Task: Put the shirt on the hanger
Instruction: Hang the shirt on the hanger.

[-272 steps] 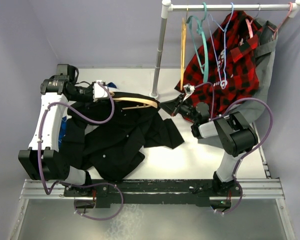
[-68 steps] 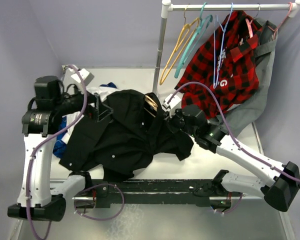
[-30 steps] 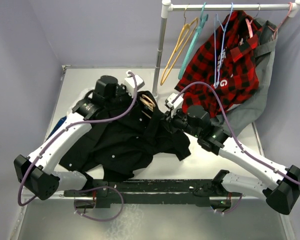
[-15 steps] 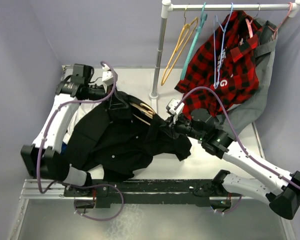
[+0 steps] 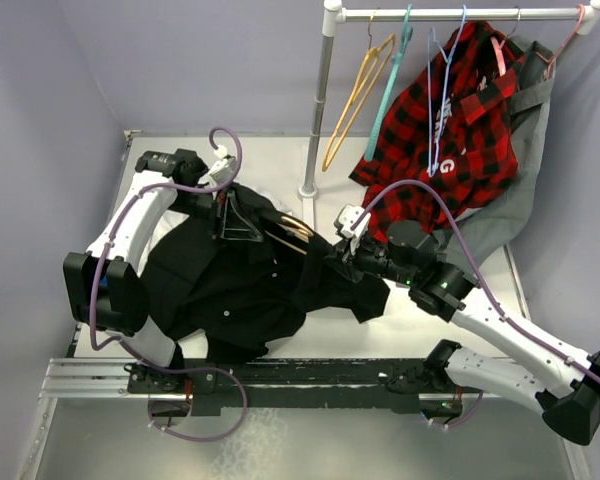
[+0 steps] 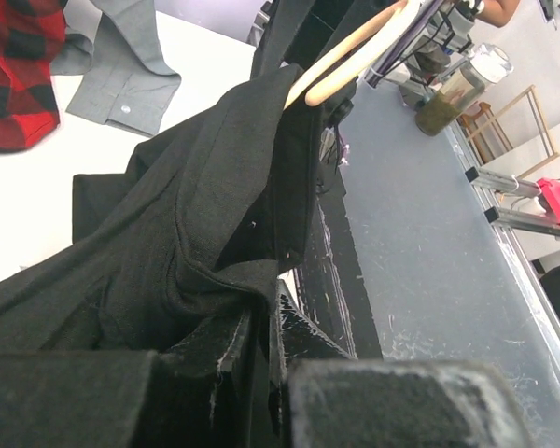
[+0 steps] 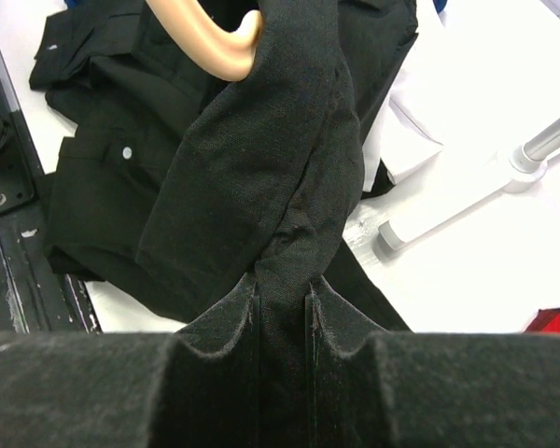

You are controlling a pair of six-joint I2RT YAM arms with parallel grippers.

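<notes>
1. The black shirt (image 5: 230, 290) lies heaped over the left and middle of the white table (image 5: 270, 160), with one part pulled up between the two arms.
2. The left gripper (image 5: 223, 205) is at the far side of the heap. Its fingers are clamped on a fold of the shirt, and in its wrist view the black cloth runs straight down into the narrow slit between them.
3. The right gripper (image 5: 338, 262) is at the shirt's right edge. Its fingers are also pinched together on a ridge of the black fabric, with hardly any gap.
4. The wooden hanger (image 5: 292, 228) sits between the two grippers, mostly buried in the cloth. From above only short tan stretches show.
5. In the right wrist view a rounded tan end pokes out just past the pinched fold, with the shirt draped against it. In the left wrist view a curved tan piece sticks out at the top of the raised cloth.
6. Behind them stands a rack (image 5: 320, 100) holding a yellow hanger (image 5: 355, 100), a teal hanger (image 5: 385, 95), a plaid shirt (image 5: 460, 130) and a grey garment (image 5: 520, 170).
</notes>
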